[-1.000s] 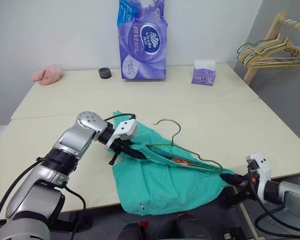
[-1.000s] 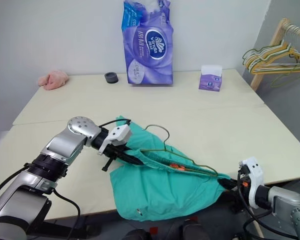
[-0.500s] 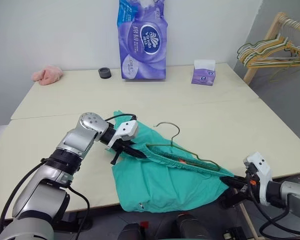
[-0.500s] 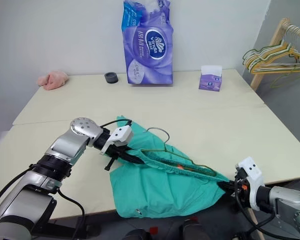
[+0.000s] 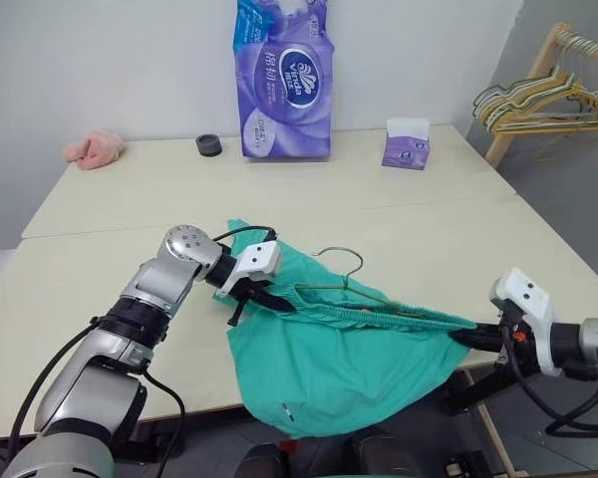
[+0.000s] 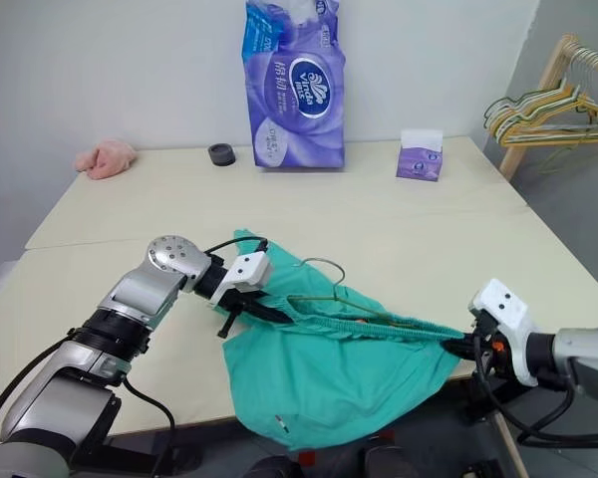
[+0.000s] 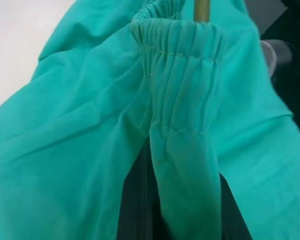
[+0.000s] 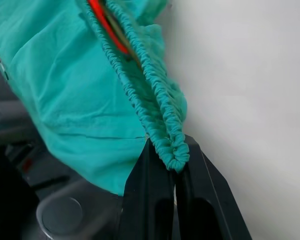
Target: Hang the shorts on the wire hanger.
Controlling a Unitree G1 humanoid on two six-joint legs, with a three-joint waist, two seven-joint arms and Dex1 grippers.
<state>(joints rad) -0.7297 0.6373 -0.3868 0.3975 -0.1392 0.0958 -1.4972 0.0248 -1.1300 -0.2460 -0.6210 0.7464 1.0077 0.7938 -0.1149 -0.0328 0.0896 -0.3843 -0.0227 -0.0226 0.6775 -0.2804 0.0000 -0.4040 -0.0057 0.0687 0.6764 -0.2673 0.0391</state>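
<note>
Since a second ago the right gripper (image 5: 470, 337) has risen, drawing the waistband straight. Both sets of fingers are clamped on the shorts (image 5: 349, 358), the left gripper (image 5: 279, 302) on the opposite waistband end. The wire hanger (image 5: 351, 287) sits inside the stretched waist, hook out; this looks like seating the waistband, and next calls for even tension.

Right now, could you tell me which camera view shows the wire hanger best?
The left eye view: the wire hanger shows its curved hook and both arms running into the shorts. The right eye view shows much the same. The left wrist view catches a short piece of wire; the right wrist view hardly any.
</note>
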